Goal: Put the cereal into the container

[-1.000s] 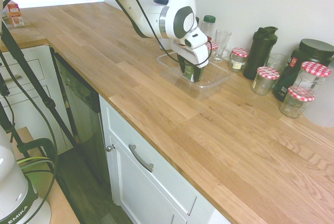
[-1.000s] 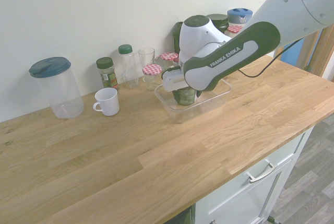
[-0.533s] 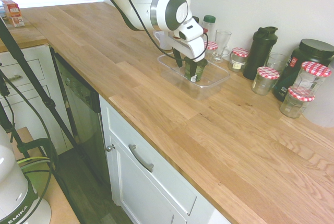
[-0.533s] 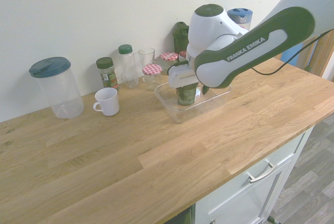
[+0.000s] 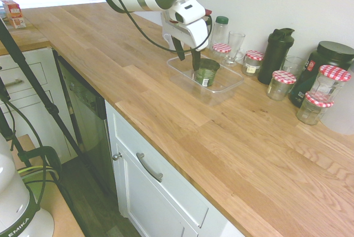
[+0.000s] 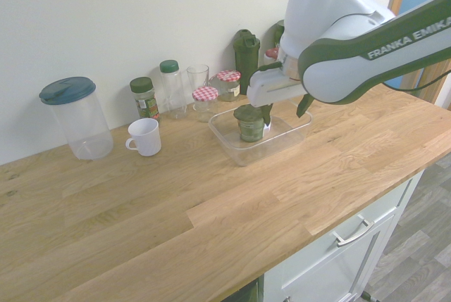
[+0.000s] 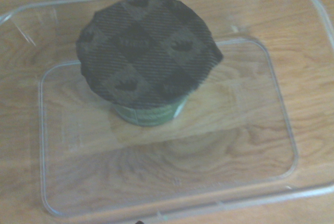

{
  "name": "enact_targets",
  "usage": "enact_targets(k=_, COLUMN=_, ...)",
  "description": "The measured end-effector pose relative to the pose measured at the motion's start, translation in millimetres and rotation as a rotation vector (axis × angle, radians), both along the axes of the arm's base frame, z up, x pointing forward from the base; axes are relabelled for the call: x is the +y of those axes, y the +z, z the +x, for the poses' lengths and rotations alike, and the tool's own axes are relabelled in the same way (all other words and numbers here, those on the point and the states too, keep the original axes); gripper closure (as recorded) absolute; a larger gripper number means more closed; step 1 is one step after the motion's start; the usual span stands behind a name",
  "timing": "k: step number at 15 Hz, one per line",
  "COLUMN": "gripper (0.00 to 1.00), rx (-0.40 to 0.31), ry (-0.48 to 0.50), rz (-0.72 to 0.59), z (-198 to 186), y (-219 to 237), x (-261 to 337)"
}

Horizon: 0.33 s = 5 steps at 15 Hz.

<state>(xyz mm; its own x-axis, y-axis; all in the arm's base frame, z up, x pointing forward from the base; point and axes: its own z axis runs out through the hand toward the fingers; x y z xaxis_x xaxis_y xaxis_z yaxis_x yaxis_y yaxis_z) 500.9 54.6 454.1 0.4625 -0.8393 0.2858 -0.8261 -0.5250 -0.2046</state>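
Bare wooden surface (image 5: 182,110) in front. Container (image 5: 224,87) sits further back; cereal (image 5: 206,72) stands upright inside it, toward one end, lid on. Hand (image 5: 187,58) hangs just above and beside the jar, fingers spread, holding nothing. Placement looks done; only clearing the arm seems left. Checkered-lid jars (image 5: 253,62) behind by the wall.

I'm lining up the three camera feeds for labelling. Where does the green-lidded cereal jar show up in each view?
First exterior view: the cereal jar stands upper middle, inside the clear tray, below the gripper.
Second exterior view: the jar is centre, in the tray's middle.
Wrist view: the dark lid fills the upper middle.
Shared landmark: the clear tray.
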Motion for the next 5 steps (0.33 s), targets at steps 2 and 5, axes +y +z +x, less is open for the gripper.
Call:
enact_targets(k=2, gripper=0.00, rx=0.031, ry=0.004, rz=-0.003, z=-20.1, y=12.6, x=-16.6)
enact_targets(k=5, gripper=0.00, rx=0.058, ry=0.036, rz=-0.013, z=-35.2, y=22.0, x=-39.2)
